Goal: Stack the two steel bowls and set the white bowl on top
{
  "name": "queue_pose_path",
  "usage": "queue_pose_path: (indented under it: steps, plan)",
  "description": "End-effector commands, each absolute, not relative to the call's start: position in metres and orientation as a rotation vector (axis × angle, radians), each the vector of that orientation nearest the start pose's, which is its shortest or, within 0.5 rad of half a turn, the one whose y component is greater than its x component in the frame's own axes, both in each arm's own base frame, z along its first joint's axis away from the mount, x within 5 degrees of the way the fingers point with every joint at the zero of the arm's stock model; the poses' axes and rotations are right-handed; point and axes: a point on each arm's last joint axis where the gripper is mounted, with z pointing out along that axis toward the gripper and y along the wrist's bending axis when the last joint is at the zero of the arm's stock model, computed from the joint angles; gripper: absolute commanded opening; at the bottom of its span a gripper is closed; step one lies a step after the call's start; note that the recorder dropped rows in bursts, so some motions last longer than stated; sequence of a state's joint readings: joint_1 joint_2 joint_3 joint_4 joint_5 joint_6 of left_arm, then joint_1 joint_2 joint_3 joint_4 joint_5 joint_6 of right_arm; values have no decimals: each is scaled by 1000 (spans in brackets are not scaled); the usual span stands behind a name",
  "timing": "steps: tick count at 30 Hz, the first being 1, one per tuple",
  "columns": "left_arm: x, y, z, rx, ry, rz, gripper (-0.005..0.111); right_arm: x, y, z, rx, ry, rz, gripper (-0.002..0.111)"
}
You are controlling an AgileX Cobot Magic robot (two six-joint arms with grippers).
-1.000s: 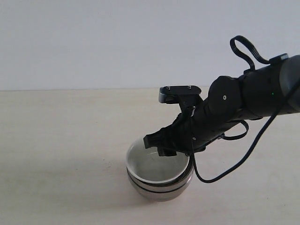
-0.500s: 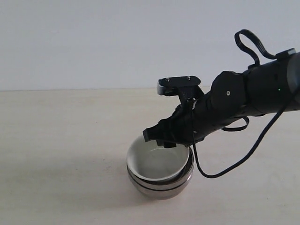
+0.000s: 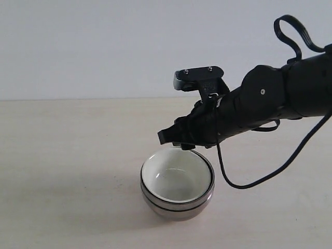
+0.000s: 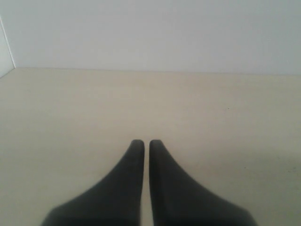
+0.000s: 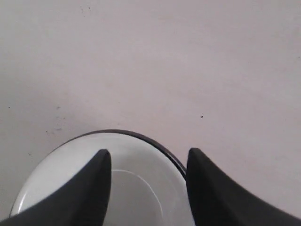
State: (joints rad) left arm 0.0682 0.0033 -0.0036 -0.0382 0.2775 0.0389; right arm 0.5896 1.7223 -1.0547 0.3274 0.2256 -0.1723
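The white bowl (image 3: 177,178) sits nested inside the two steel bowls (image 3: 176,209), which stand stacked one in the other on the table. My right gripper (image 3: 173,140) hangs open just above the stack's far rim, touching nothing. In the right wrist view the white bowl (image 5: 136,188) shows between the spread fingers (image 5: 101,162), with a dark steel rim (image 5: 164,149) round it. My left gripper (image 4: 142,142) is shut over bare table, with no bowl near it. It does not show in the exterior view.
The pale wooden table (image 3: 67,155) stretches to the left and behind the stack. A black cable (image 3: 259,179) loops down from the right arm near the bowls' right side. A white wall stands at the back.
My right gripper has let go of the white bowl and risen up and away from its rim. The white bowl has settled slightly tilted in the steel bowls.
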Motion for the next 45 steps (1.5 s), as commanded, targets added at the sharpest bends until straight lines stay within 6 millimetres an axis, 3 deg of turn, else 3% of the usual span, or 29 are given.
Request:
queue_pose_path:
  steps: [1,8,13,19,27,37,45]
  plan:
    - [55,3,188,-45,1761,51,4,300,208,224,-567,2291,437,43]
    - [55,3,188,-45,1761,51,4,295,208,221,-576,2360,456,43]
    - [55,3,188,-45,1761,51,4,284,219,219,-641,2379,475,41]
    - [55,3,188,-45,1761,51,4,267,246,217,-715,2332,521,0]
    - [55,3,188,-45,1761,51,4,255,268,201,-775,2337,539,0]
    - [55,3,188,-45,1761,51,4,256,269,193,-778,2363,532,0]
    - [55,3,188,-45,1761,51,4,258,271,176,-789,2406,510,0]
